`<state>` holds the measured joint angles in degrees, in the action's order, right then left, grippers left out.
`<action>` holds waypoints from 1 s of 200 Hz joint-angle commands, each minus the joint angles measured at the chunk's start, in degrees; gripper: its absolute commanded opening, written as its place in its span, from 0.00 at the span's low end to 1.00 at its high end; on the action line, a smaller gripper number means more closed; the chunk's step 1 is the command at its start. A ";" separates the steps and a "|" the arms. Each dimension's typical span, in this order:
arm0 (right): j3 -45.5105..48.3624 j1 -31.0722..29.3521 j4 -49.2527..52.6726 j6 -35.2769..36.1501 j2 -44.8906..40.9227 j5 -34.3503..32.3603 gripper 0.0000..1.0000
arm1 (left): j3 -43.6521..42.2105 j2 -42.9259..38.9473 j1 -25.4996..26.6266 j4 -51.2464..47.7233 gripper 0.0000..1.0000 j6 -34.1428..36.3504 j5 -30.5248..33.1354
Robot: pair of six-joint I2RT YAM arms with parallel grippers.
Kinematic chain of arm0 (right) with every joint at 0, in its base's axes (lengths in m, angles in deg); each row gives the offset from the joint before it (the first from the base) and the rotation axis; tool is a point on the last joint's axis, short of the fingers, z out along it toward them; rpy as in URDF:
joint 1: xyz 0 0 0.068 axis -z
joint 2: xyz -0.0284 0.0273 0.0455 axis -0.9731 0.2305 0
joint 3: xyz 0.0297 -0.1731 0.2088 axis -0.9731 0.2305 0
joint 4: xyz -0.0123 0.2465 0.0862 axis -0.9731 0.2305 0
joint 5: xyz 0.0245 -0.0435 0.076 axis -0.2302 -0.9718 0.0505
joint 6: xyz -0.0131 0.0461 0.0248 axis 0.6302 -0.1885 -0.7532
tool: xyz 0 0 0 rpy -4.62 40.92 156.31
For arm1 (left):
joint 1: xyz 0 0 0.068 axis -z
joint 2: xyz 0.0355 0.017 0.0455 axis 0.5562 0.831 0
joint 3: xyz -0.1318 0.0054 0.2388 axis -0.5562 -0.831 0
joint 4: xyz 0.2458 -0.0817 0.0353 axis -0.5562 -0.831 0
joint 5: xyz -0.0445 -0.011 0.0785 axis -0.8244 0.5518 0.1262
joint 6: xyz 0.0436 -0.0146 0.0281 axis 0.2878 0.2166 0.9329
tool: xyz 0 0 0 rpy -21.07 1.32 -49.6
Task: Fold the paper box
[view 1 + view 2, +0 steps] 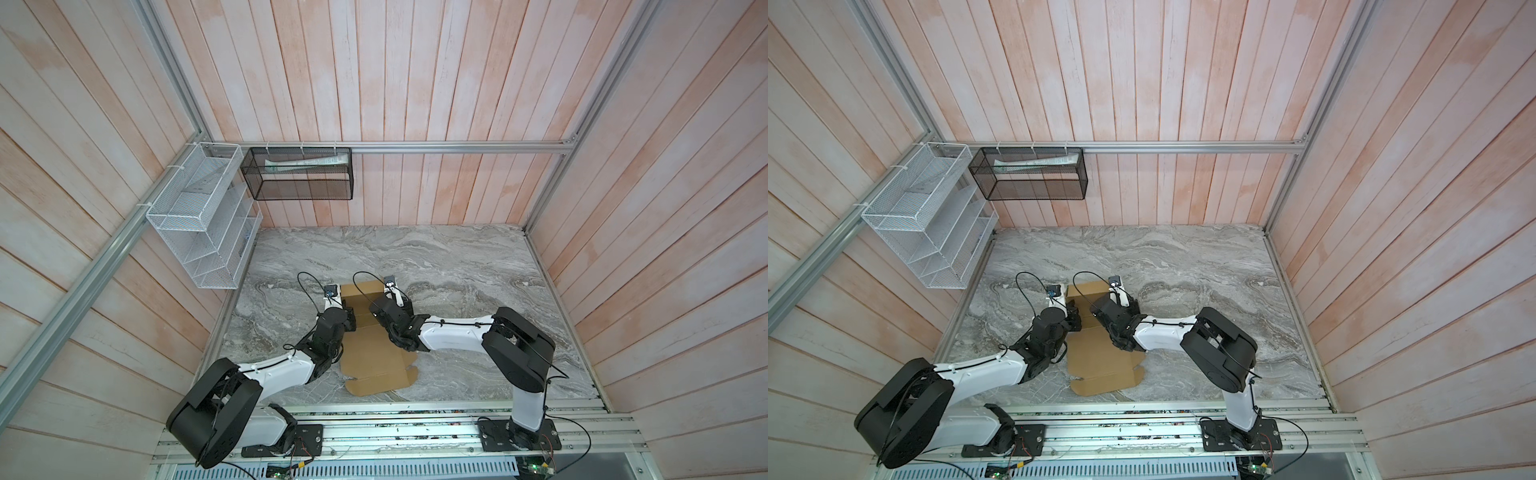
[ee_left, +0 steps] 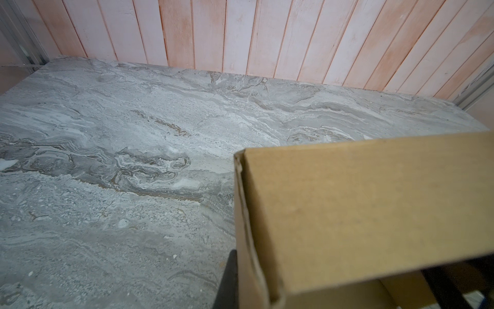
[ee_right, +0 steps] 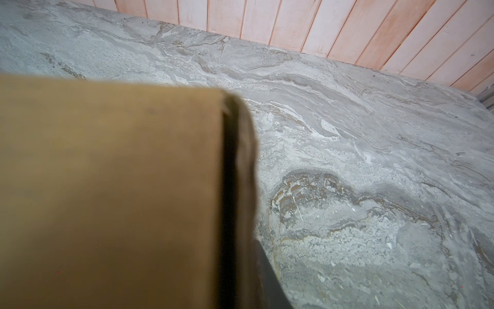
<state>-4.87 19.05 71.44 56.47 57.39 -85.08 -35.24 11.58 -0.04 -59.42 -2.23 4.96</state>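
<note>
The paper box (image 1: 374, 365) is plain brown cardboard in the middle of the marble table (image 1: 457, 266), seen in both top views (image 1: 1100, 365). Its far part stands folded up into walls, and its near part lies flat with tabs. My left gripper (image 1: 348, 318) is at the box's left wall. In the left wrist view one dark finger (image 2: 227, 281) lies outside that doubled wall (image 2: 361, 200), and the gripper is shut on it. My right gripper (image 1: 376, 315) is at the right wall. In the right wrist view a dark finger (image 3: 267, 281) shows outside the wall (image 3: 107, 187); the other finger is hidden.
A white wire rack (image 1: 199, 220) and a black mesh basket (image 1: 297, 174) holding papers hang on the back left walls. Wooden plank walls close in three sides. An aluminium rail (image 1: 395, 432) with both arm bases runs along the front edge.
</note>
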 commanded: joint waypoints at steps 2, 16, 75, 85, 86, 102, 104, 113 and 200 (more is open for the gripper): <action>3.22 1.46 0.89 0.86 -2.06 -0.80 0.27 | -0.70 -1.19 -0.27 1.21 0.00 -0.23 1.88; 3.94 1.55 -0.31 0.93 -3.53 0.37 0.29 | -0.70 -1.28 -0.27 1.16 0.00 -0.23 1.88; 4.62 1.82 -1.18 0.69 -8.27 2.81 0.35 | -0.79 -1.89 -0.27 0.94 0.00 -0.26 1.64; 4.62 1.82 -1.25 0.86 -8.81 2.81 0.36 | -0.83 -1.85 -0.27 0.93 0.00 -0.24 1.62; 4.62 1.82 -1.22 0.87 -8.87 2.81 0.36 | -0.76 -1.83 -0.27 0.93 0.00 -0.25 1.61; 4.60 1.82 -1.15 1.06 -9.36 2.72 0.37 | -0.74 -1.80 -0.27 1.01 0.00 -0.25 1.58; 4.61 1.82 -1.20 1.14 -9.43 2.72 0.37 | -0.77 -1.80 -0.27 0.98 0.00 -0.26 1.56; 4.48 1.82 -1.18 1.26 -9.53 2.72 0.37 | -0.79 -1.80 -0.27 0.95 0.00 -0.23 1.61; 3.60 1.82 -2.62 2.18 -9.54 6.90 0.47 | -0.68 -0.76 -0.27 1.42 0.00 -0.43 1.53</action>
<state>-0.91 20.36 69.76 58.06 49.57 -79.73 -35.29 10.44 -0.04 -58.07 -2.30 5.15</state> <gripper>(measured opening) 0.463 0.057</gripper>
